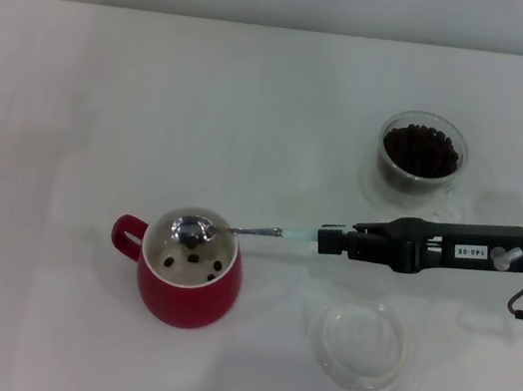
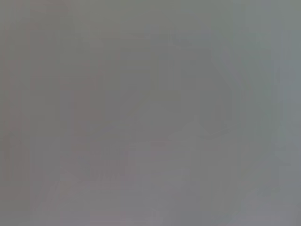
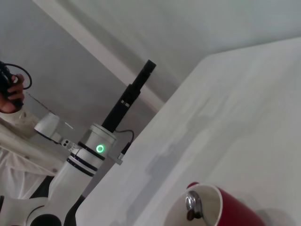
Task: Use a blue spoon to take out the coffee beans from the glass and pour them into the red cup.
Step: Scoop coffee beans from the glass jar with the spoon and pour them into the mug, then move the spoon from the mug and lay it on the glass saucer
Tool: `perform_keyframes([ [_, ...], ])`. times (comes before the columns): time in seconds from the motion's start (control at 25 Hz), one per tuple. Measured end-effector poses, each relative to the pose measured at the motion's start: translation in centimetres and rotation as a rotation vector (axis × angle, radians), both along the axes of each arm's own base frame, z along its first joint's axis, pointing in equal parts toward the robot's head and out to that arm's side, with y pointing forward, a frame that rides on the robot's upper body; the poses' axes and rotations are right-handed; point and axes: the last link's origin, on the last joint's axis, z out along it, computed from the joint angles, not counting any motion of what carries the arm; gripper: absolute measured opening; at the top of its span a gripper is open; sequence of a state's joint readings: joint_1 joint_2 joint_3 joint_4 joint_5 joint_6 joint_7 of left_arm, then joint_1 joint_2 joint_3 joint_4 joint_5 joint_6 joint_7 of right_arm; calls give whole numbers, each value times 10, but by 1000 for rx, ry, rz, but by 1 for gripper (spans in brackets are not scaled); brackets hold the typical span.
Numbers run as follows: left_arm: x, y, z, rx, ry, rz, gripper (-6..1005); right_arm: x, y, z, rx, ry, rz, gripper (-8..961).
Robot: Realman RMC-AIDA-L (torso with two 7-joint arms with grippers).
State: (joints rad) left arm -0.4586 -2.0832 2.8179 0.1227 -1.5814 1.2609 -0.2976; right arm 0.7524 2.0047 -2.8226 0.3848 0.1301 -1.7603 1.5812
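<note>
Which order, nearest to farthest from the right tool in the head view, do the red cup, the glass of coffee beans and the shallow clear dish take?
Measured from the right tool, which holds the blue spoon:
1. Shallow clear dish: just below it in the picture, toward the robot.
2. Glass of coffee beans: behind it; close to the dish's distance.
3. Red cup: leftward, under the spoon's bowl.

red cup (image 1: 186, 289): glossy red, cream inside | coffee beans (image 1: 421, 149): dark brown

The spoon (image 1: 209, 232) blocks part of the red cup (image 1: 188, 280) mouth; the glass (image 1: 421, 153) and a clear dish (image 1: 358, 340) flank the arm, leaving bare table (image 1: 108, 88) leftward.
</note>
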Motion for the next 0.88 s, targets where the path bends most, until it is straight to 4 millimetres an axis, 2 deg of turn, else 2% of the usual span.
perform_keyframes([
  [0.4, -1, -1, 0, 3, -2, 4, 789, 1, 1, 7, 70, 33, 28, 165],
  [0.52, -1, -1, 0, 2, -2, 3, 789, 3, -1, 20, 82, 81, -5, 167],
  [0.6, -1, -1, 0, 1, -2, 3, 789, 7, -10, 40, 86, 151, -28, 168],
  [0.64, -1, -1, 0, 2, -2, 4, 789, 7, -10, 40, 86, 151, -28, 169],
  [0.88, -2, -2, 0, 3, -3, 8, 789, 35, -38, 74, 67, 143, -155, 173],
])
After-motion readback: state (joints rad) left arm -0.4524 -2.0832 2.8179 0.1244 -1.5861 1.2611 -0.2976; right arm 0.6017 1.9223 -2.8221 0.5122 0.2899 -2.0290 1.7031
